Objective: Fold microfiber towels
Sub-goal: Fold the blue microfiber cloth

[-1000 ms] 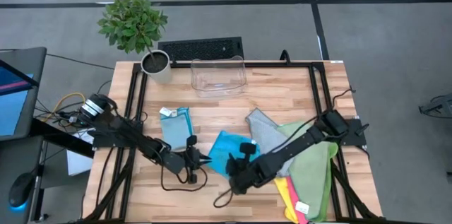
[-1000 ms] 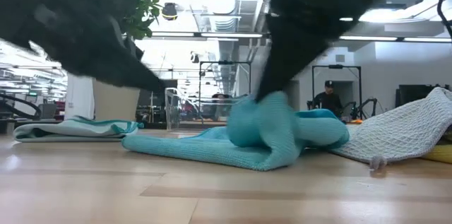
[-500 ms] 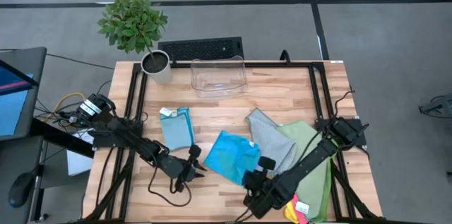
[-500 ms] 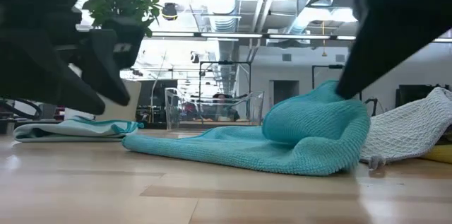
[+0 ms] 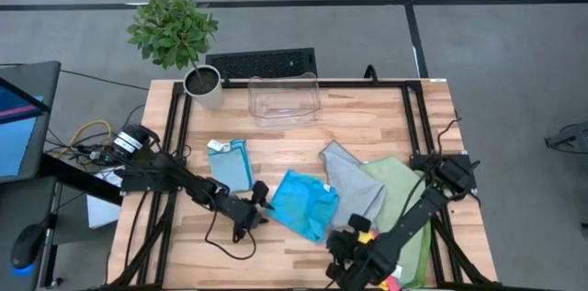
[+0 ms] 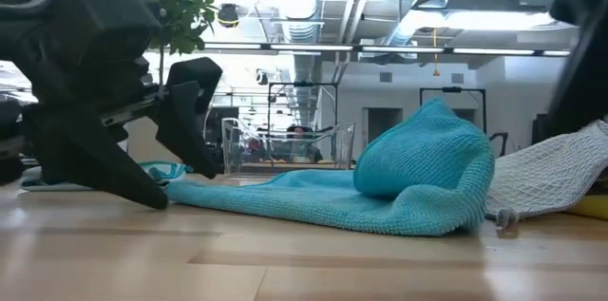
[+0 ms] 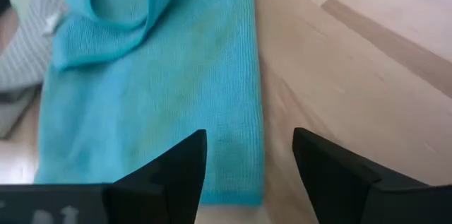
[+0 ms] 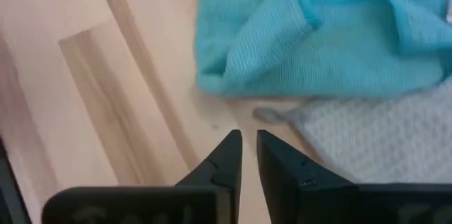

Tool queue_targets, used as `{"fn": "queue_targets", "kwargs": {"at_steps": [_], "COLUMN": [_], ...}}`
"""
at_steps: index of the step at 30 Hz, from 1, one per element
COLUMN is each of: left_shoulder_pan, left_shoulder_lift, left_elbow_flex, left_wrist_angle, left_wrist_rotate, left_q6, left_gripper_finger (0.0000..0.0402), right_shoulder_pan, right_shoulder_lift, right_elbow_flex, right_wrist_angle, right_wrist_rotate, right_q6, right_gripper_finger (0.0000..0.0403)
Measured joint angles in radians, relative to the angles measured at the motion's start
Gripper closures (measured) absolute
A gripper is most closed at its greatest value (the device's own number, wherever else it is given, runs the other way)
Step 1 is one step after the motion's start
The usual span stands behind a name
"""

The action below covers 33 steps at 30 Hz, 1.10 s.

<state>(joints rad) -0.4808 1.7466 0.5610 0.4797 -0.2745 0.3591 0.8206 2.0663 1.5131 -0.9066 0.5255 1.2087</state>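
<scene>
The high view showed a wooden worktop (image 5: 386, 126) with a bright blue towel (image 5: 303, 202) lying in the middle, one side bunched up into a soft hump. The left gripper (image 5: 258, 207) sat just beside the towel's left edge, with its fingers (image 7: 173, 174) spread apart and nothing between them. The right gripper (image 5: 346, 247) was near the front edge of the worktop, just past the blue towel's front corner, with its fingers (image 8: 222, 164) close together, only a thin gap between them, and holding nothing. A grey towel (image 5: 354, 181) lay to the right of the blue one, touching it, and partly on top of a green towel (image 5: 411, 207). A light blue towel (image 5: 230, 164) lay folded flat to the left. A clear bin (image 5: 283, 98) and a potted plant (image 5: 175, 39) stood at the back.
</scene>
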Motion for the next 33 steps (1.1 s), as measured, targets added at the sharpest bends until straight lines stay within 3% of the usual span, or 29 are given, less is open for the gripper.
{"fn": "queue_targets", "kwargs": {"at_steps": [3,5,8,10,13,16,20,24,30,33], "left_shoulder_pan": [0.000,-0.001,-0.001,-0.002,-0.002,-0.003,-0.003,-0.002,-0.001,-0.001], "left_shoulder_lift": [0.031,0.034,0.034,0.035,0.036,0.036,0.037,0.038,0.038,0.038], "left_elbow_flex": [0.003,0.004,0.003,0.003,0.003,0.002,0.001,0.000,0.000,0.000], "left_wrist_angle": [0.015,0.009,-0.001,-0.003,-0.010,-0.010,-0.009,-0.010,-0.010,-0.010], "left_wrist_rotate": [-0.003,-0.010,-0.013,-0.012,-0.009,-0.004,-0.010,-0.016,-0.021,-0.022], "left_q6": [0.010,0.010,-0.003,-0.022,-0.059,-0.075,-0.107,-0.144,-0.162,-0.171], "left_gripper_finger": [0.0200,0.0205,0.0223,0.0244,0.0280,0.0317,0.0357,0.0382,0.0390,0.0389], "right_shoulder_pan": [0.023,0.035,0.030,0.000,-0.060,-0.123,-0.194,-0.229,-0.208,-0.189], "right_shoulder_lift": [0.000,-0.003,-0.020,-0.027,-0.027,-0.027,-0.026,-0.026,-0.028,-0.018], "right_elbow_flex": [0.000,0.000,0.000,0.000,0.000,0.001,0.069,0.189,0.285,0.285], "right_wrist_angle": [0.002,0.005,0.037,0.062,0.109,0.121,0.047,-0.099,-0.143,-0.143], "right_wrist_rotate": [0.029,0.102,0.204,0.198,0.076,-0.129,-0.338,-0.366,-0.407,-0.397], "right_q6": [0.021,-0.012,-0.166,-0.319,-0.594,-0.873,-1.061,-1.186,-1.656,-1.792], "right_gripper_finger": [0.0332,0.0332,0.0331,0.0324,0.0299,0.0262,0.0210,0.0173,0.0162,0.0163]}}
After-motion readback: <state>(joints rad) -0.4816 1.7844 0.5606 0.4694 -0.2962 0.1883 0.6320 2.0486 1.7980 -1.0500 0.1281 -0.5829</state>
